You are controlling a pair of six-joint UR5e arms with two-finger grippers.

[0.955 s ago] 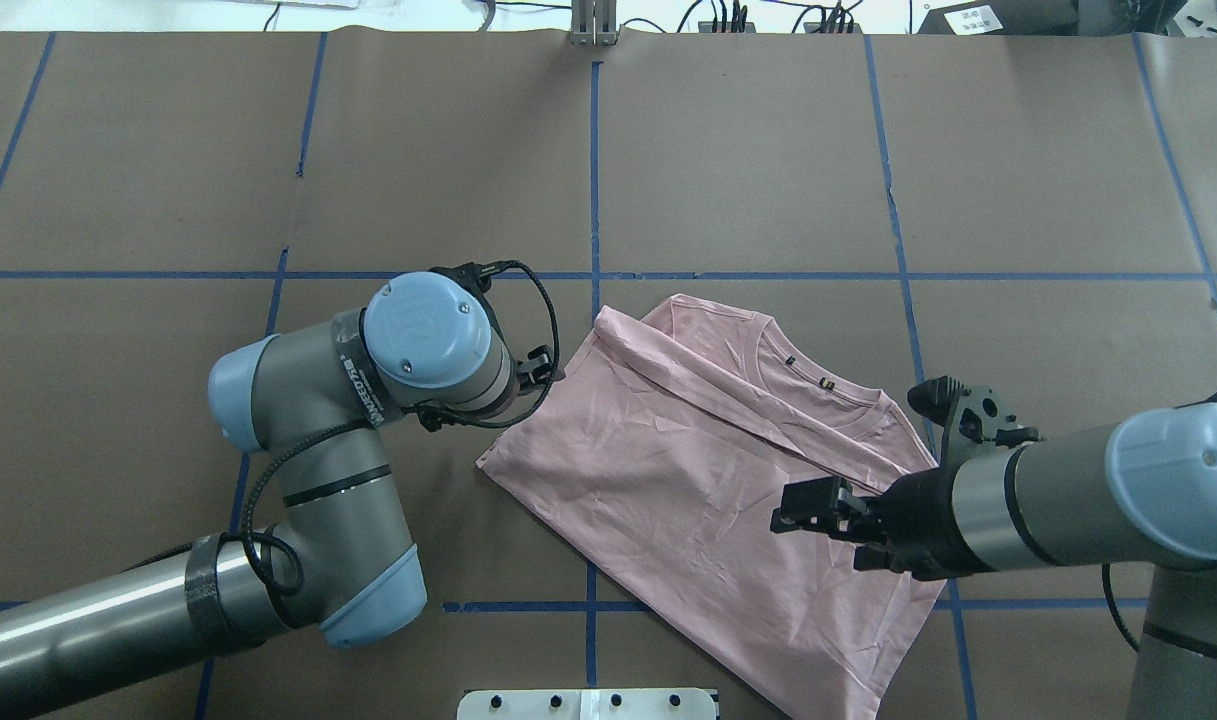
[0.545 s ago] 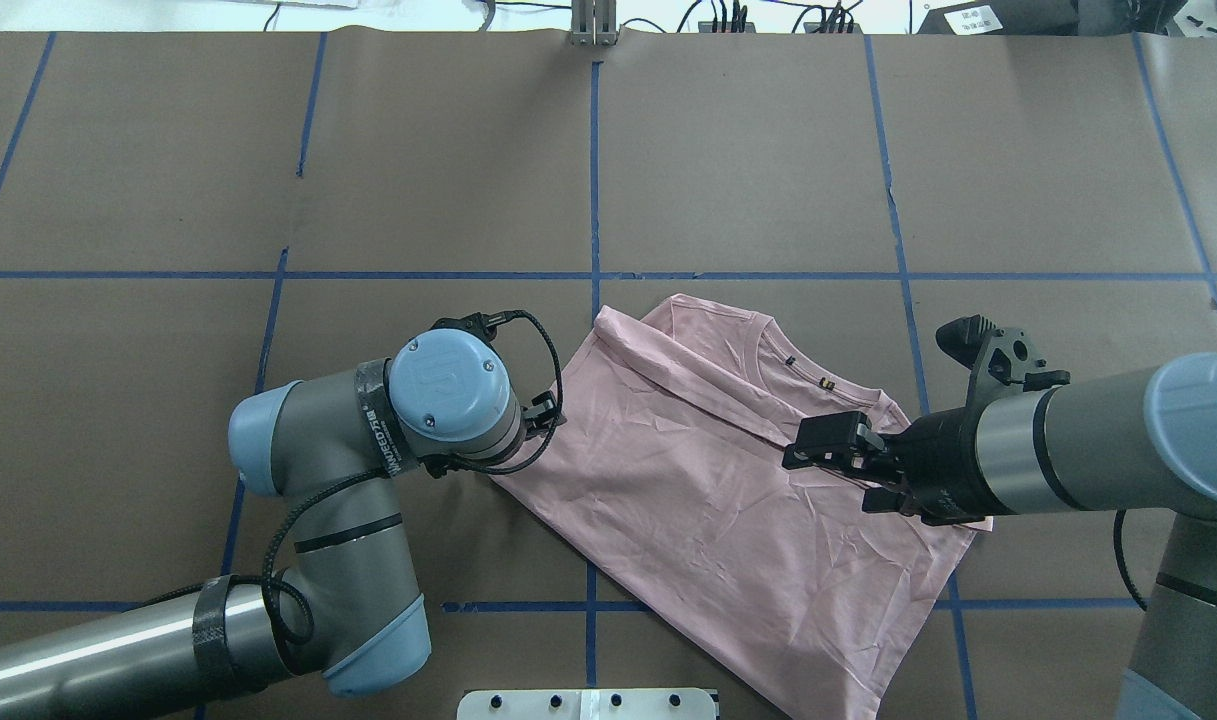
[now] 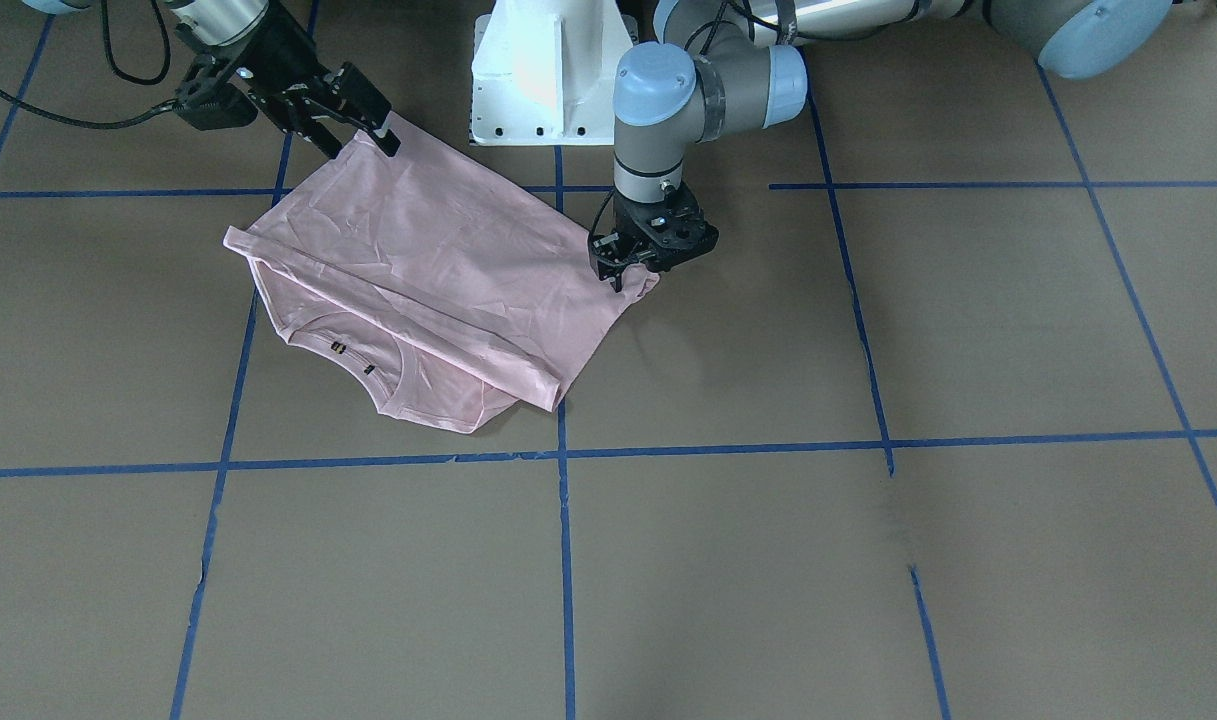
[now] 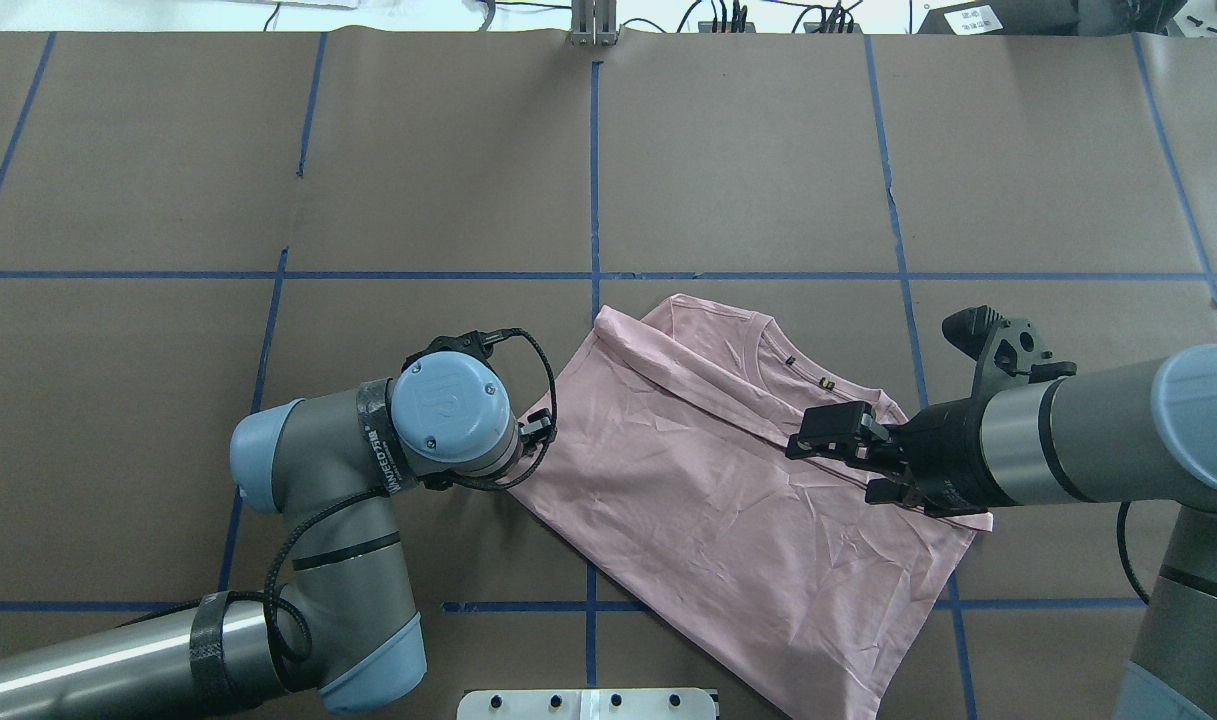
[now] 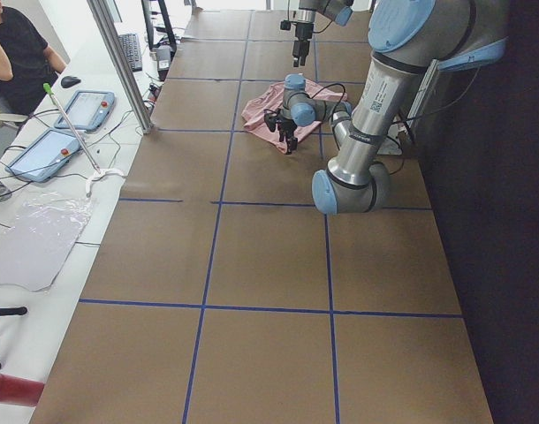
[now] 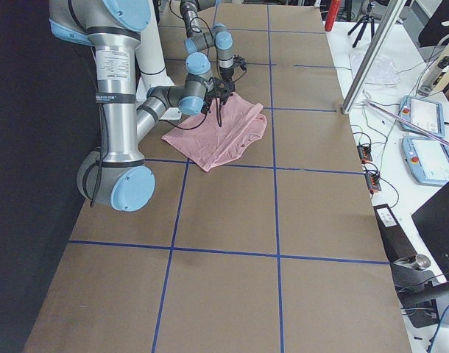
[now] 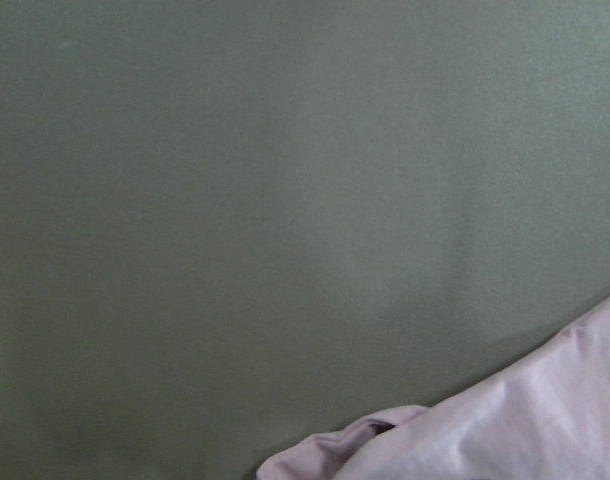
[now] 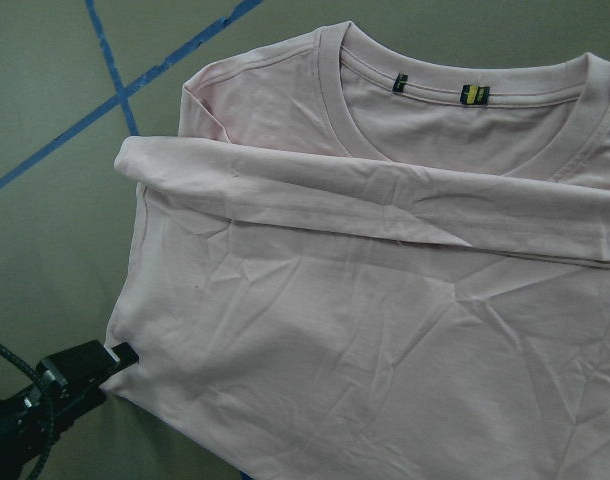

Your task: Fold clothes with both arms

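Brown-papered table (image 4: 748, 150), blue tape grid (image 4: 595, 200). Pink T-shirt (image 4: 708, 500) lies flat close to my base, mostly right of the centre tape line, collar pointing away from me, with one folded band running across just below the neck. My right gripper (image 3: 360, 140) hangs over the shirt's right edge, jaws spread, nothing in them. My left gripper (image 3: 628, 275) is down at the shirt's left corner, touching cloth. Can't tell if it's clamped; my left wrist cam only shows a bunched corner.
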